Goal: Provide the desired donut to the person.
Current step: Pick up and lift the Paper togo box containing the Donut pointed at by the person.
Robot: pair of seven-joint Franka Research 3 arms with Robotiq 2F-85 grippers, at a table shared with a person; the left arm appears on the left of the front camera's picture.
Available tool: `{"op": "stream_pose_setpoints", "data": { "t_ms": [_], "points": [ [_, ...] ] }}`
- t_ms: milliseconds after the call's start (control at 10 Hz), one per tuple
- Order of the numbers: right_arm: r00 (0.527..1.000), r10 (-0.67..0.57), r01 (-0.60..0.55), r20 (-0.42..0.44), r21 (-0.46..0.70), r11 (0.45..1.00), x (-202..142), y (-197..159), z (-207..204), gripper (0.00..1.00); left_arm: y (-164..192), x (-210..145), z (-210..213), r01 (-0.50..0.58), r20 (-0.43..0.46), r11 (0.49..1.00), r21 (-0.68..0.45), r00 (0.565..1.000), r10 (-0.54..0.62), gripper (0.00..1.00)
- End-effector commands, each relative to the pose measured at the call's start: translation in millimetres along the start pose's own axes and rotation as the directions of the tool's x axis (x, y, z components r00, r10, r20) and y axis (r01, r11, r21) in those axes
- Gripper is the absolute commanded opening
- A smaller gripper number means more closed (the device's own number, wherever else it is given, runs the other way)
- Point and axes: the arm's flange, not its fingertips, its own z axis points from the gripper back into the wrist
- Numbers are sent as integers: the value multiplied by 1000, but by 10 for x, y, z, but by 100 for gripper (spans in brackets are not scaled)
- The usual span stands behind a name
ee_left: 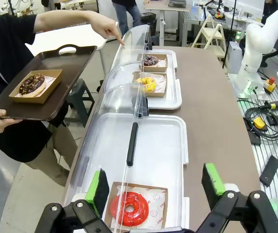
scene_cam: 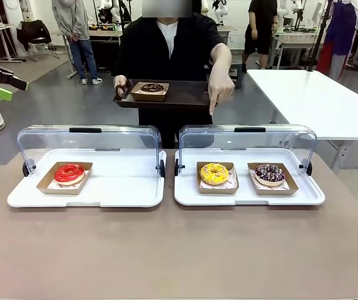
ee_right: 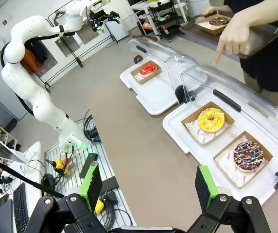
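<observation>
Right wrist view: hovering with the right jaws spread wide and empty, facing the yellow donut (ee_right: 211,119) between 1 and 2 o'clock in the white tray (ee_right: 177,131) on the desk (ee_right: 139,141), below the person's pointing hand (ee_right: 234,35), lying farther from the left jaws, equally released.

A red donut (scene_cam: 69,172), yellow donut (scene_cam: 214,173), dark donut (scene_cam: 270,173) seemingly colour-flecked.

- No text, label, brand or number is legible from here.
- The paper liner (ee_left: 154,200) under the red donut (ee_left: 130,208) carries red print, seen from the left wrist. It's too small and blurred to read.
</observation>
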Motion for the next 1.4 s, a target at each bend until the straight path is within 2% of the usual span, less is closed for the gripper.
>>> {"op": "stream_pose_setpoints", "data": {
  "t_ms": [0,1000,1100,1300],
  "points": [
    [1000,13,-13,26,18,1000,30,-14,-14,100,-7,5,4,-9,3,1000,-2,1000,9,100],
    [1000,13,-13,26,18,1000,30,-14,-14,100,-7,5,4,-9,3,1000,-2,1000,9,100],
    [1000,0,0,0,0,1000,0,0,0,100,-7,5,4,-9,3,1000,-2,1000,9,100],
    [983,101,-96,-152,39,995,263,152,-424,100,-7,5,4,-9,3,1000,-2,1000,9,100]
  ]
}}
